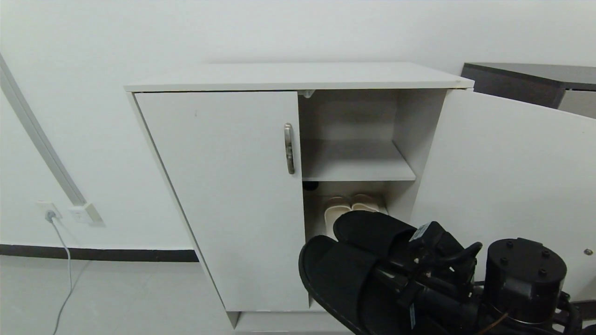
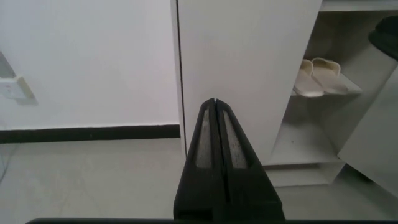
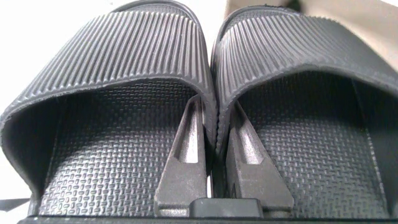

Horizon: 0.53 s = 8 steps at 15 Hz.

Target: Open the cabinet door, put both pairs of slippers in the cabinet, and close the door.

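The white cabinet (image 1: pixel 219 186) stands with its right door (image 1: pixel 503 186) swung open and its left door shut. A pair of beige slippers (image 1: pixel 349 207) lies on the lower shelf, also seen as the beige slippers (image 2: pixel 320 76) past the left door's edge. My right gripper (image 1: pixel 396 274) holds the pair of black slippers (image 1: pixel 354 260) side by side in the air, just in front of the open right half. In the right wrist view my right gripper (image 3: pixel 214 165) is shut on the two inner walls of the black slippers (image 3: pixel 124 124). My left gripper (image 2: pixel 215 134) is shut on nothing, low, facing the left door.
The upper shelf (image 1: pixel 356 160) is bare. A metal handle (image 1: pixel 289 148) sits on the shut left door. A wall socket with a cable (image 1: pixel 49 216) is at the left above grey floor. A dark desk (image 1: pixel 535 81) stands behind the open door.
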Available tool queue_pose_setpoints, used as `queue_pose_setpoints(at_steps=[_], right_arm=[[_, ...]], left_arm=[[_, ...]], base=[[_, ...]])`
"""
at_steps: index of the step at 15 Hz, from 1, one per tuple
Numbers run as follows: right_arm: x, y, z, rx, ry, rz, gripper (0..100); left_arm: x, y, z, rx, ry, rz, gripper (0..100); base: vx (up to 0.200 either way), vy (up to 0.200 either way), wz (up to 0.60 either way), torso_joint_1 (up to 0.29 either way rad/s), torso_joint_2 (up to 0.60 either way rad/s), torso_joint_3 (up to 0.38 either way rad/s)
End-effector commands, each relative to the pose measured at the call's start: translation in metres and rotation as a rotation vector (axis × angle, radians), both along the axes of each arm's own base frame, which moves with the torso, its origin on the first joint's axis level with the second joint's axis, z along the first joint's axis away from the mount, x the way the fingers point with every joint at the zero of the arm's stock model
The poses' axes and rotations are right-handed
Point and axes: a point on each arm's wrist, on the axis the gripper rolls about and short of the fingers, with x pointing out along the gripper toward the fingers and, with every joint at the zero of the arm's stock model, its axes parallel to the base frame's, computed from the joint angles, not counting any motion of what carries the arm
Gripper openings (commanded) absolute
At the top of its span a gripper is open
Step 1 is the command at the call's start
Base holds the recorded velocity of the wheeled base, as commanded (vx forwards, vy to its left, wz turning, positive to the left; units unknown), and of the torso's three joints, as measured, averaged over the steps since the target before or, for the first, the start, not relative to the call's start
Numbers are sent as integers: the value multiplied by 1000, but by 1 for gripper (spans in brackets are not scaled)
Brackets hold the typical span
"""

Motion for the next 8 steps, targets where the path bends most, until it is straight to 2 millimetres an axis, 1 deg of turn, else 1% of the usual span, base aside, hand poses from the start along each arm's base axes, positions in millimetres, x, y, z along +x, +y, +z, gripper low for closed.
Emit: queue_pose_setpoints(at_steps=[1,4,5,6,7,8], right_arm=[[0,0,-1,-1,3,2,0],[-1,2,-2,-5,4,11,0],[-1,6,-6,-16,6,20,0],[-1,9,-5,-2,-11,25,0],[-1,13,-4,10,-21,26,0],[2,24,0,22,-38,-45,0]], left_arm=[[0,0,0,0,1,2,0],[0,0,0,0,1,2,0],[0,0,0,0,1,2,0],[0,0,0,0,1,2,0],[0,0,0,0,1,2,0],[0,0,0,0,1,2,0]], base=[[0,0,0,0,0,0],[0,0,0,0,0,0],[0,0,0,0,0,0],[0,0,0,0,0,0],[0,0,0,0,0,0],[0,0,0,0,0,0]])
